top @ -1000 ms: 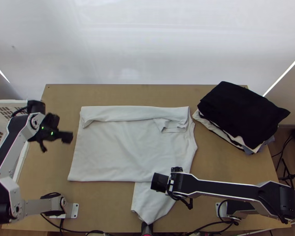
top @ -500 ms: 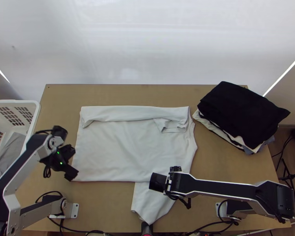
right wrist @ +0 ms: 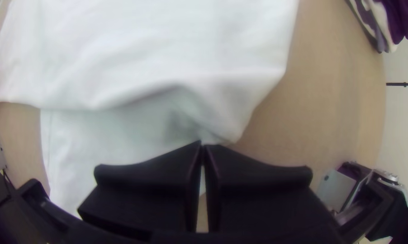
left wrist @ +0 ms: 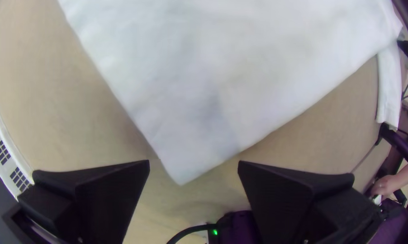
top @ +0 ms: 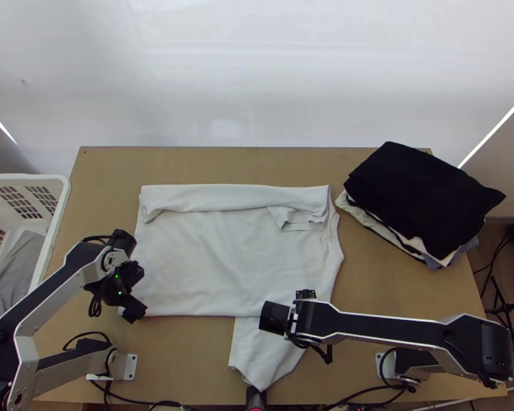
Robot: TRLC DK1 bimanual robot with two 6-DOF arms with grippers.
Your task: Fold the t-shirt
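Observation:
The white t-shirt (top: 209, 253) lies spread on the table, its far side folded over in a long strip with a sleeve turned back on it, its other sleeve extending toward the near edge. My left gripper (top: 139, 293) is over the shirt's near left corner. In the left wrist view the left gripper (left wrist: 194, 165) stands open, with the corner of the t-shirt (left wrist: 186, 153) between its fingertips. My right gripper (top: 306, 295) is above the shirt's near right part. In the right wrist view the right gripper (right wrist: 202, 145) is shut on a raised fold of the t-shirt (right wrist: 226, 122).
A stack of folded clothes, black on top (top: 425, 195), sits at the table's right. A white basket (top: 64, 198) with grey cloth (top: 14, 270) stands at the left. In the left wrist view, a person's hand (left wrist: 387, 185) is at the edge.
The left gripper has come nearer and then to the right, from beside the shirt's left edge to its near left corner. The right arm has barely shifted; the shirt lies as before.

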